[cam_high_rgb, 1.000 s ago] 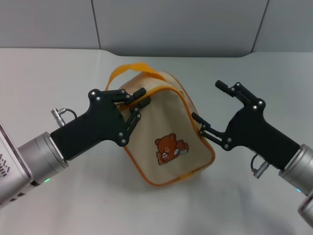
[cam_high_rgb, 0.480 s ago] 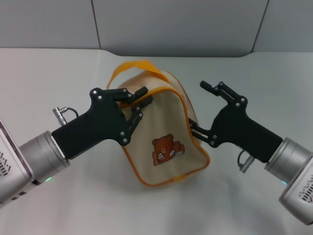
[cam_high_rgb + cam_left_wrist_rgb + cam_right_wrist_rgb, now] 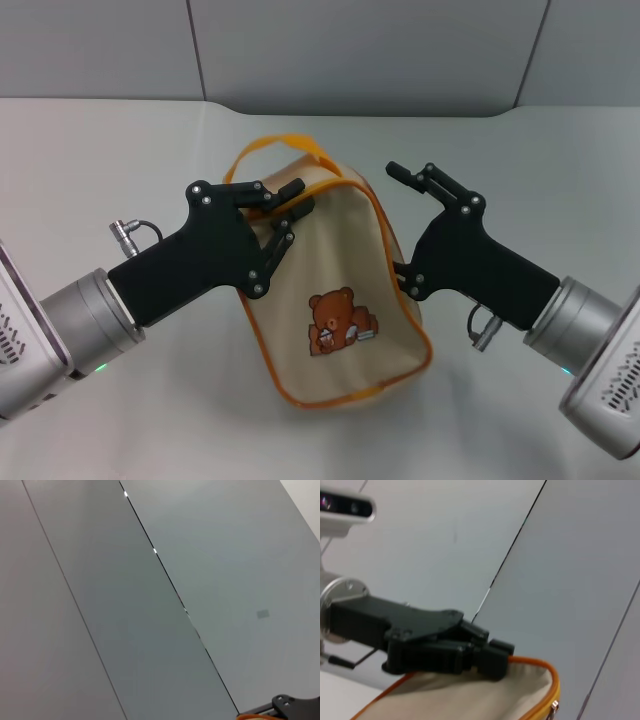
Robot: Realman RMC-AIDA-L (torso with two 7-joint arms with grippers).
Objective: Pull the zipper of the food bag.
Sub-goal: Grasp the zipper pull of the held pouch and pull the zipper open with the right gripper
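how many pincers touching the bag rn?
2: left pincer clamps the food bag at its upper left rim; right pincer presses its right side, fingers spread.

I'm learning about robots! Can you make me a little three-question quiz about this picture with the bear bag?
1. True or false: the food bag has a bear patch on its face.
2. Which gripper pinches the bag's top edge? A) left gripper B) right gripper
3. What colour is the strap?

Key: 1 true. 2 A; the right gripper is open against the bag's other side. 3 orange.
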